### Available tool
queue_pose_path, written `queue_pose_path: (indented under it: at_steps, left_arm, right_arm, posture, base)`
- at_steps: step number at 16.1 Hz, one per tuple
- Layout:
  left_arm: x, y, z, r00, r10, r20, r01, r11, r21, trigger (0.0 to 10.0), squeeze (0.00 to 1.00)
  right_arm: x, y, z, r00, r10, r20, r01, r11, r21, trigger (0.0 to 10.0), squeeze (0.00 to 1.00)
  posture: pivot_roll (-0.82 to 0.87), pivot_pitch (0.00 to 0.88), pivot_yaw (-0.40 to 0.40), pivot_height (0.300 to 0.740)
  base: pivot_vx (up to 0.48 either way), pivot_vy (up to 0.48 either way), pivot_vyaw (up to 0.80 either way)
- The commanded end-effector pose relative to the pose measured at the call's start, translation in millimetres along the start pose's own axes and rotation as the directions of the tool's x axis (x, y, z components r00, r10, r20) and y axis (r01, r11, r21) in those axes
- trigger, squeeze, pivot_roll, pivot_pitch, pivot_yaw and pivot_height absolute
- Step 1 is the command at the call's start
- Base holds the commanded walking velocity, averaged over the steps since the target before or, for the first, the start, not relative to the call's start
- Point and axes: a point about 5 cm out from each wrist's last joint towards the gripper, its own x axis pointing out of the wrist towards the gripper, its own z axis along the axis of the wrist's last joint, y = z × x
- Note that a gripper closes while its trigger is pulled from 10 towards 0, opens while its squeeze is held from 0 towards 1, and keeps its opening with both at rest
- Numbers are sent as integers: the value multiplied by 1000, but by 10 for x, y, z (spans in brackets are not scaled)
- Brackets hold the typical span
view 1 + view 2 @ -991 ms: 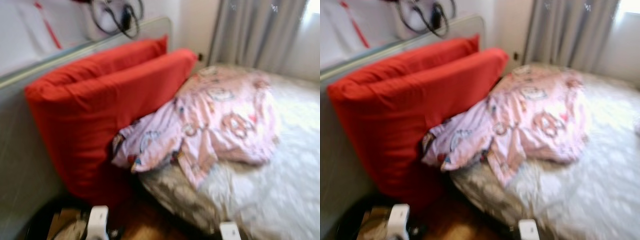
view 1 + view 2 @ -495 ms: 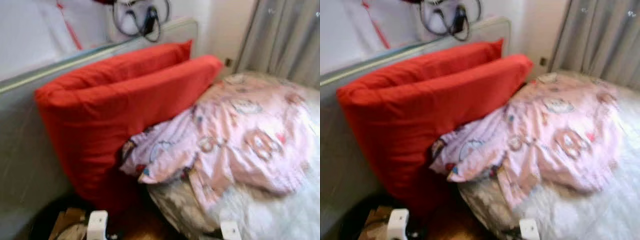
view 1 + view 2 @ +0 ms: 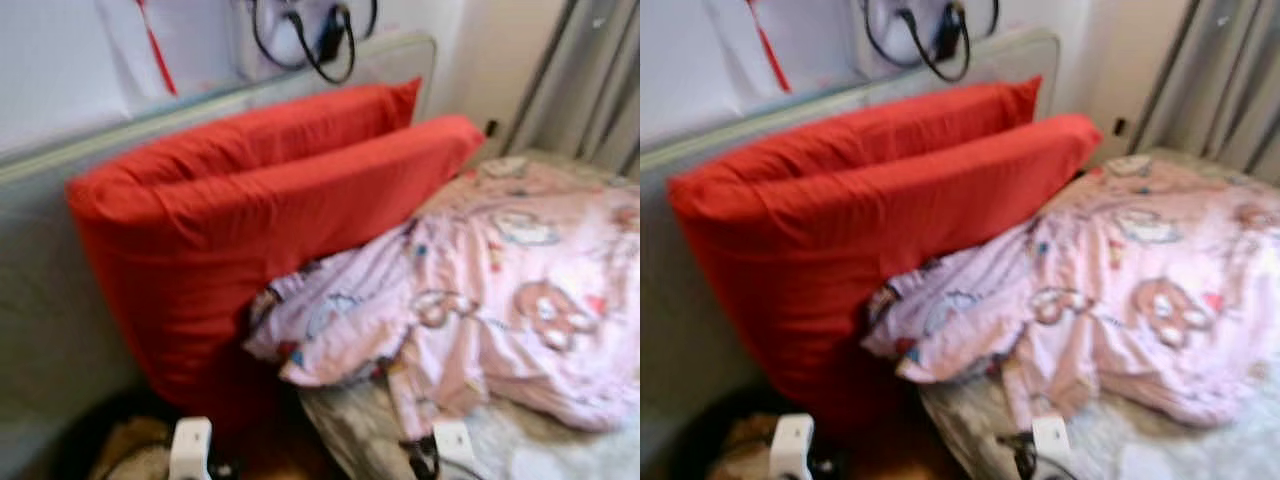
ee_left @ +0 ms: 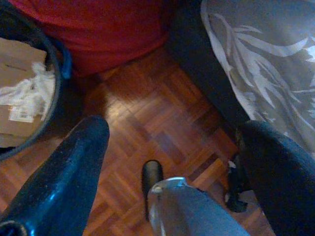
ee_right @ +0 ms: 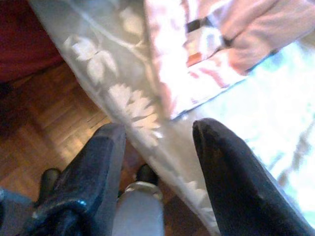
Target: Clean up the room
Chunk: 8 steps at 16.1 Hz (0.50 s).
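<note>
We stand at the corner of the bed, with both arms low. The left gripper hangs over the brown wooden parquet floor, its two black fingers spread apart and holding nothing. The right gripper hangs at the edge of the bed, also spread apart and empty, just above the grey bed cover with a pale leaf pattern.

The thing to tidy seems to be the crumpled pink blanket with cartoon prints. It lies in a loose heap on the bed, and one end pushes against the big red cushion, which is folded double. This cushion leans upright on a grey mattress stood on its side against the wall. The blanket looks thin and soft, full of folds, so it will hang down when lifted.

Beside the bed stands a dark round bin with cardboard and white paper.
</note>
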Motion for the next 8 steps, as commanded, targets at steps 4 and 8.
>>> queue_pose_path:
  at_steps: [4,8]
  left_arm:
    - [-34,82,-22,999,22,32,-21,1000,-14,10000,0]
    - [-38,81,-2,998,11,54,-11,1000,12,10000,0]
  right_arm:
    - [36,71,160,998,11,63,-14,999,40,10000,0]
    - [44,80,216,996,6,90,-9,999,38,10000,0]
  posture:
    - [50,0,-15,740]
    - [39,0,-12,740]
  base:
    - [0,0,0]
    - [0,0,0]
